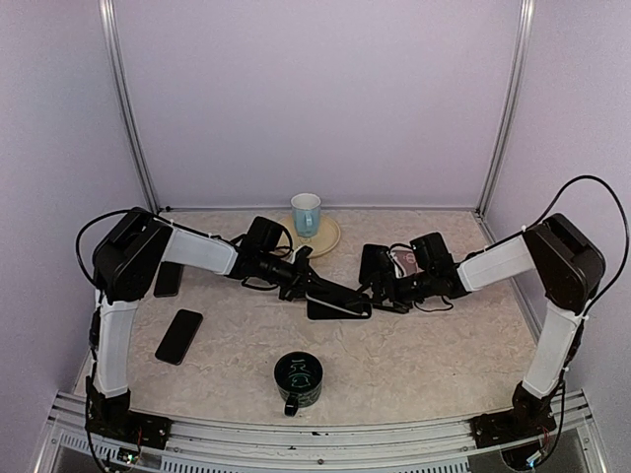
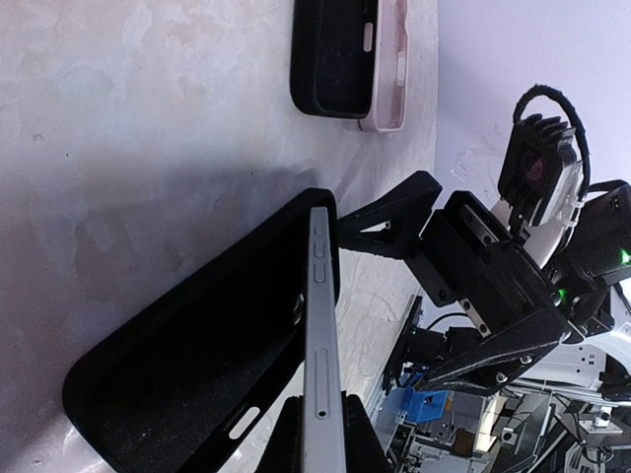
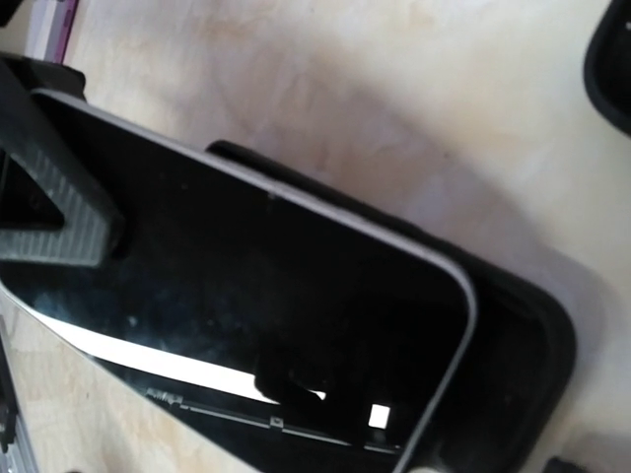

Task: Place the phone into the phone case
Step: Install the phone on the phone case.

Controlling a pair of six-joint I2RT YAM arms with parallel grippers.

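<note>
Room: pale lilac walls (image 1: 315,99) on three sides; bare aluminium frame posts (image 1: 128,108) at the back corners; a metal rail along the near edge
Table: beige, marbled surface (image 1: 424,355), matt, with soft shadow under the arms
Left arm: white and black (image 1: 197,251); reaches from the left edge in toward the middle of the table
Right arm: same build (image 1: 503,261); reaches in from the right to meet it
Left gripper: (image 1: 317,293) fingers (image 3: 54,207) clamped tight on the phone, at its end nearest that arm
Right gripper: (image 1: 380,291) jaws spread as wide as they go; just beside the far end of phone and case; nothing seen between them
Plate: tan, round (image 1: 325,236), at the back centre; a pale blue mug (image 1: 306,212) stands on it
Dark mug: (image 1: 298,379) upright near the front edge, centre
Phone case: black (image 2: 187,374), lying open side up at the table's middle
Phone: silver-edged, dark screen (image 3: 266,296); tilted over the case, one long edge down in it, the case's far corner uncovered
Spare cases: black and pink (image 2: 345,59), stacked close behind the right gripper
Second phone: (image 1: 178,335) flat on the table at the left, another dark slab just behind it
</note>
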